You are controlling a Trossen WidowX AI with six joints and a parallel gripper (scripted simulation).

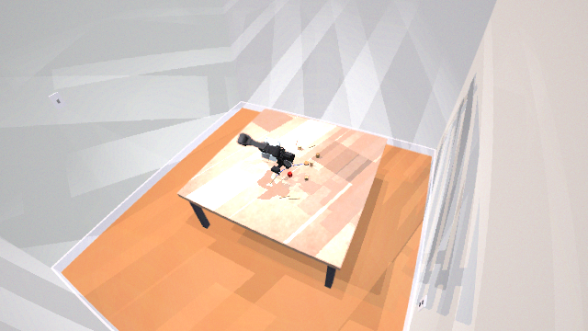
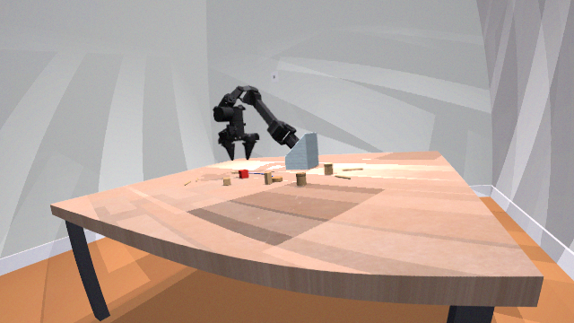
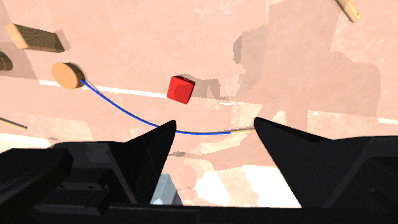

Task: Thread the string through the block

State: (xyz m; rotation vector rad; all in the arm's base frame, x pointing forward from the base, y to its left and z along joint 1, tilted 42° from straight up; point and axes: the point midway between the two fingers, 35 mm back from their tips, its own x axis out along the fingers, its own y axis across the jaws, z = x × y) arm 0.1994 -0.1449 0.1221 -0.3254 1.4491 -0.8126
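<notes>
The round wooden button [image 1: 306, 163] [image 2: 277, 178] [image 3: 68, 75] lies on the table. A blue string [image 3: 202, 134] curves from it, passing below the left fingertip in the wrist view. The thin tan stick [image 1: 273, 180] [image 3: 242, 131] on its end lies on the table; its far part is hidden by the right finger in the wrist view. My gripper [image 2: 240, 159] [image 3: 214, 122] is wide open and empty, above the string and stick. A blue-grey wedge-shaped block [image 1: 268, 156] [image 2: 302, 154] [image 3: 166, 192] stands near the arm's base; no hole shows in it.
A red cube [image 1: 289, 174] [image 2: 243, 173] [image 3: 180, 90] lies close beside the string. Several small wooden pieces stand around the button, one a small block [image 2: 268, 178] [image 3: 39, 40]. Loose sticks lie farther out, one at the upper right of the wrist view [image 3: 348, 10].
</notes>
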